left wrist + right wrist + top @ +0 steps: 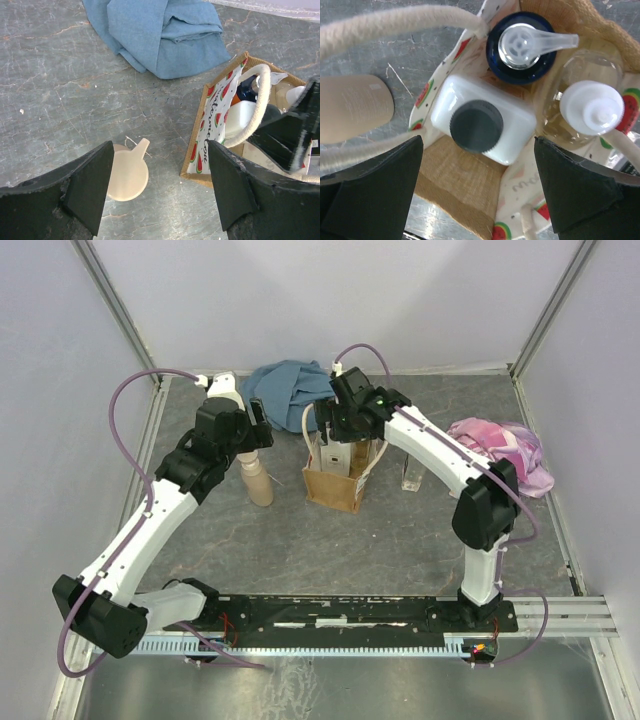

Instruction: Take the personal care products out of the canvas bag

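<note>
Jaws spread, right gripper [477, 180] hovers over canvas bag [332, 490], white bottle [485, 125] likely next to pinch; left gripper [160, 185], likewise spread, above beige bottle [129, 172] at bag's nine o'clock.

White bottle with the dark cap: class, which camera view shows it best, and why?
Right wrist view: it looks straight down into the bag, showing the white bottle, cap and shoulders, sharply. Left wrist view shows only a white patch behind the rope handle. In the top view the right gripper hides its cap and top.
</note>
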You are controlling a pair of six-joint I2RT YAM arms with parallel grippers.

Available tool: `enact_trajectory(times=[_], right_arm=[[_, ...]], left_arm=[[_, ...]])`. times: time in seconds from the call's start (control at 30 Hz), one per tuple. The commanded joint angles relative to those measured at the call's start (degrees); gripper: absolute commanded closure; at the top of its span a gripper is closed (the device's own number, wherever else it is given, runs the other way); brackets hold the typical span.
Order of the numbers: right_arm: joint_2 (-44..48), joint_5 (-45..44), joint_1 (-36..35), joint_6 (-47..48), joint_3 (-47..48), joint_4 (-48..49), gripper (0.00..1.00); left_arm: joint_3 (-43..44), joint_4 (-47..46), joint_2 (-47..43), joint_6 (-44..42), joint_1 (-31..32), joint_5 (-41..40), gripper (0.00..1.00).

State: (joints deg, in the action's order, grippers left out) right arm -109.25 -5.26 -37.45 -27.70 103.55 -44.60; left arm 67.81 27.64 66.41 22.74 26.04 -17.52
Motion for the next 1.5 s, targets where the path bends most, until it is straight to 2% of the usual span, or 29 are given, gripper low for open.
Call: enact_trajectory(times=[0.0, 0.17, 0.5, 0.6, 0.7, 0.8, 1.0, 1.13, 1.27, 1.37, 1.47], right_arm=[[-3.20, -5.59, -1.50, -4.18, 6.85, 0.19, 0.00], [-7.63, -13.47, -3.74, -7.10, 10.35, -2.01, 0.00], [-10.44, -23.82, -4.97, -12.47, 8.67, -3.12, 0.00], [-9.32, -24.26, -5.14, -12.63, 5.89, -0.68, 0.10], [-7.14, -24.23, -5.22, -12.02, 4.31, 1.36, 0.27], [-4.70, -25.07, -5.50, -10.40, 5.01, 0.98, 0.31], [0.69, -25.26, -6.05, -7.44, 8.54, -1.11, 0.31], [4.94, -21.27, -6.43, -5.06, 11.39, 0.76, 0.31], [5.17, -21.73, -6.76, -1.59, 21.22, -3.21, 0.30], [4.75, -24.23, -6.76, 1.44, 28.95, -5.68, 0.25], [5.55, -27.62, -6.55, 5.11, 32.43, -5.18, 0.23]], left_arm=[[4.01, 2.76, 0.84, 1.87, -0.12, -2.14, 0.18], [4.10, 3.16, 0.91, 1.87, -0.16, -2.10, 0.18], [4.87, 3.53, -0.18, 0.47, -0.13, -2.61, 0.17], [4.80, 3.56, -0.40, 0.42, -0.12, -2.62, 0.17], [4.66, 3.48, -0.50, 0.45, -0.13, -2.62, 0.16], [4.61, 3.55, -0.67, 0.50, -0.16, -2.61, 0.17], [4.47, 3.14, -0.65, 1.09, -0.12, -2.28, 0.16], [4.03, 2.80, -0.82, 1.55, -0.11, -1.92, 0.17], [3.91, 2.80, -0.70, 2.03, -0.12, -1.20, 0.17], [3.91, 2.79, -0.97, 2.13, -0.13, -1.32, 0.17], [3.99, 2.93, -1.15, 2.13, -0.15, -1.42, 0.17]])
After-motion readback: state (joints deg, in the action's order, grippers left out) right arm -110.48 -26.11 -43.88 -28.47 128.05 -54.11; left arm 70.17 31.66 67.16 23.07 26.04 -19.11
